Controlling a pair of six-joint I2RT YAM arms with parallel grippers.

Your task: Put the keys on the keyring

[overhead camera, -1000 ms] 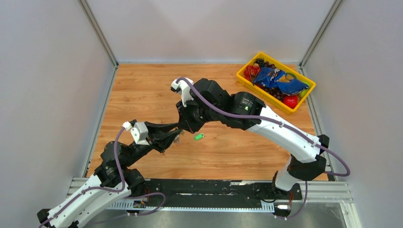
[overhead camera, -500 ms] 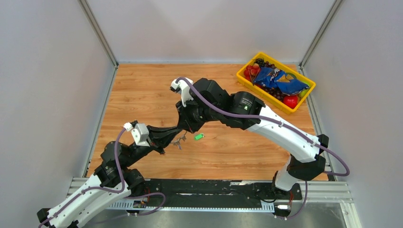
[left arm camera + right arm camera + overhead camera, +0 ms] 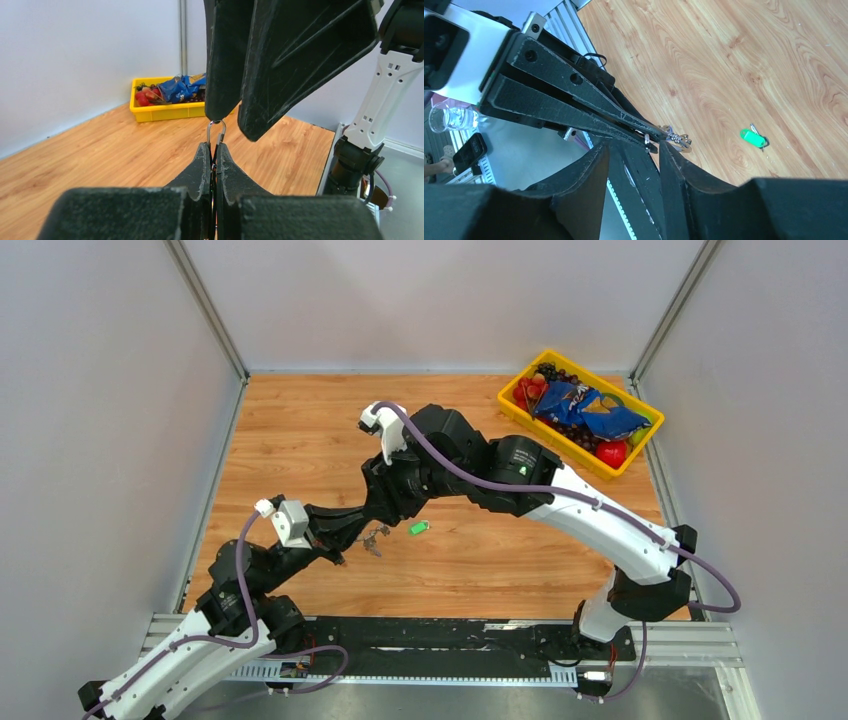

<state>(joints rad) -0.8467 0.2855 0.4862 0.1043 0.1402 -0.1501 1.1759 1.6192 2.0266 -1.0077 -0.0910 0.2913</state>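
Presently, your items stand as follows.

Left hand [image 3: 213, 146]: closed tight on the keyring [image 3: 209, 132], whose thin wire loop sticks up from between the pressed fingertips. It is held above the desk [image 3: 300, 420], left of centre.

Right hand [image 3: 633, 150]: fingers parted, gripping nothing. It comes down on the loop from above; in your left wrist view one fingertip [image 3: 220, 112] meets the top of the wire, while the other stands clear to the right.

Metal pieces [image 3: 374, 541]: small, dangling below the spot where your two hands meet. You cannot tell whether they are keys.

Green-tagged key [image 3: 418, 528]: flat on the desk just right of the hands, touching neither.

Blue-tagged key: you cannot make it out in any view.

Yellow tray [image 3: 520, 405]: far right corner of the desk, well apart from both hands. It holds a blue packet [image 3: 585, 410] and red and dark fruit.
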